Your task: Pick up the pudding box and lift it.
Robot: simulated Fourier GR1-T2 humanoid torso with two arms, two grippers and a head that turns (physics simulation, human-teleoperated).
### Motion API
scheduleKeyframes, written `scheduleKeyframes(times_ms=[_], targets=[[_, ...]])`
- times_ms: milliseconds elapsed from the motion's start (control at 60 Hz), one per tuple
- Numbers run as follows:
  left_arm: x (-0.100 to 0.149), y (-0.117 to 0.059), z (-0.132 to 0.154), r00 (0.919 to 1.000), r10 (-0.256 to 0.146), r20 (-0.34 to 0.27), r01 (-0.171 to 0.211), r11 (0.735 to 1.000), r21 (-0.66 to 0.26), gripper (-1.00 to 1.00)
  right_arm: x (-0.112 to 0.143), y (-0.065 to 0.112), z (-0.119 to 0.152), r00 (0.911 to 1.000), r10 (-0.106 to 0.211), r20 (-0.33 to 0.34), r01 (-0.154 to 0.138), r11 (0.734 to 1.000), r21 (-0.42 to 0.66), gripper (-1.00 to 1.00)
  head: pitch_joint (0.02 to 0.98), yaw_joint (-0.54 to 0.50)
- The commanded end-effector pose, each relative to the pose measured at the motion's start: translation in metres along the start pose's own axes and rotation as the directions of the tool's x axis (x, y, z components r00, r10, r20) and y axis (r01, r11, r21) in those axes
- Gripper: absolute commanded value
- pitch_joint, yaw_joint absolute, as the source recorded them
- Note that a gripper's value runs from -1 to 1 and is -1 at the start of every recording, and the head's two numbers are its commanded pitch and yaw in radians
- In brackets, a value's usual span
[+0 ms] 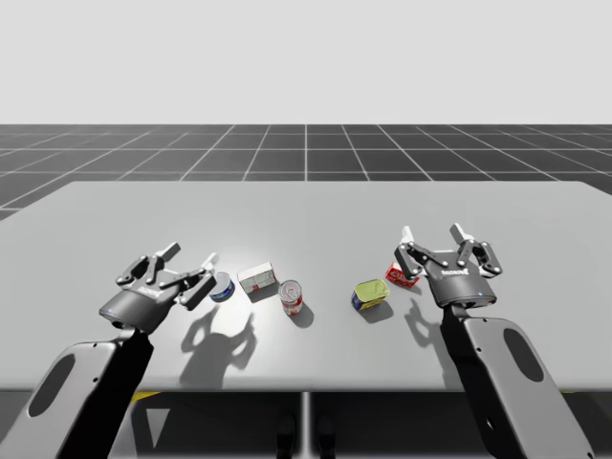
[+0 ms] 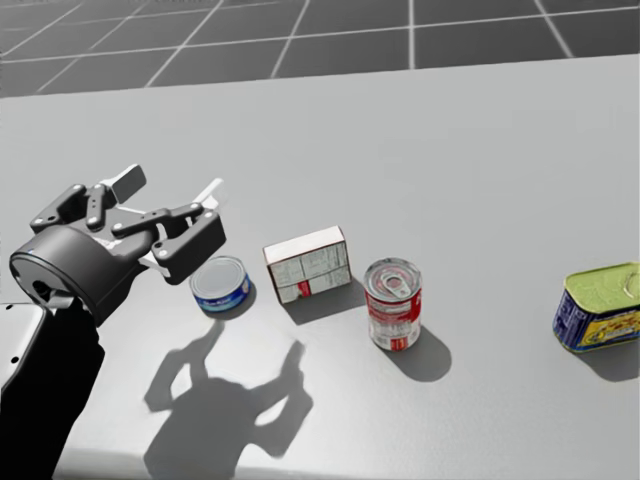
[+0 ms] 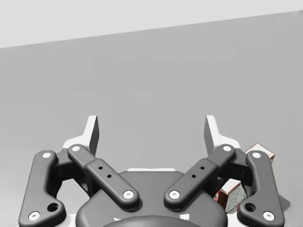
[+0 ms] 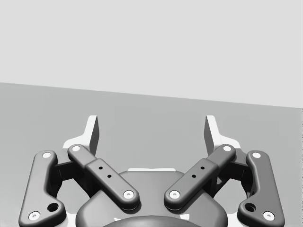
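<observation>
Approach stage of the pick, as I judge it: both claws are released and empty, and nothing is grasped. My left gripper [image 1: 191, 254] hovers over the table [image 1: 382, 210] toward its near-left part. My right gripper [image 1: 433, 234] hangs toward the near-right part, above a small red packet [image 1: 400, 276]. I take the white box with red edges to be the pudding box [image 1: 258, 279]. It lies left of the table's middle, nearer the near edge, between a flat blue can [image 1: 222, 286] and an upright red-and-white can [image 1: 292, 296]. A yellow-topped tin [image 1: 370, 295] sits further right. The left arm is closer, so the next move calls for carrying it past the blue can, straddling the box's narrow sides, descending, then clenching. The table is plain matte grey. Beyond it a dark gridded floor meets a blank pale backdrop.
</observation>
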Motion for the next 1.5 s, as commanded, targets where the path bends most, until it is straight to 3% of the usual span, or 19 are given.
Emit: scheduleKeyframes(times_ms=[17,83,233,417,633,1167,1333,1433,1483,1500], targets=[[0.003,-0.004,0.004,0.9962,0.026,-0.083,-0.039,0.988,-0.152,-1.0,-0.003,-0.001,-0.001,1.0,0.008,-0.002,-0.008,1.0,-0.008,-1.0,0.765,0.2],[0.004,-0.002,0.004,0.9948,0.014,-0.101,-0.033,0.982,-0.186,-1.0,-0.003,-0.002,-0.001,1.0,0.007,-0.003,-0.007,1.0,-0.01,-1.0,0.765,0.2],[0.005,0.0,0.002,0.9835,-0.014,-0.18,-0.048,0.942,-0.332,-1.0,-0.004,-0.002,-0.002,0.9999,0.011,-0.004,-0.011,1.0,-0.012,-1.0,0.764,0.2],[-0.004,-0.002,-0.006,0.9707,-0.127,-0.203,0.022,0.891,-0.453,-1.0,-0.004,-0.002,-0.001,0.9997,0.023,0.003,-0.023,1.0,-0.017,-1.0,0.763,0.2],[-0.024,-0.006,-0.024,0.9493,-0.218,-0.227,0.066,0.844,-0.532,-1.0,-0.004,-0.003,0.0,0.9996,0.026,0.008,-0.026,0.999,-0.022,-1.0,0.763,0.2],[-0.053,-0.012,-0.072,0.9277,-0.216,-0.305,0.015,0.837,-0.547,-1.0,-0.003,-0.004,0.0,0.999,0.041,0.019,-0.04,0.999,-0.036,-1.0,0.767,0.19],[-0.059,-0.013,-0.078,0.924,-0.219,-0.314,0.013,0.838,-0.546,-1.0,-0.002,-0.005,0.0,0.9989,0.042,0.023,-0.041,0.999,-0.035,-1.0,0.769,0.18],[-0.065,-0.014,-0.079,0.9179,-0.215,-0.333,-0.005,0.833,-0.553,-1.0,-0.001,-0.006,0.0,0.9988,0.04,0.026,-0.039,0.999,-0.035,-1.0,0.768,0.17],[-0.066,-0.014,-0.078,0.9176,-0.212,-0.336,-0.01,0.833,-0.554,-0.84,-0.001,-0.006,0.0,0.9988,0.04,0.026,-0.039,0.999,-0.035,-1.0,0.768,0.17],[-0.067,-0.014,-0.078,0.918,-0.214,-0.334,-0.009,0.831,-0.556,-0.59,-0.001,-0.006,0.0,0.9988,0.04,0.027,-0.039,0.999,-0.035,-1.0,0.768,0.17]])
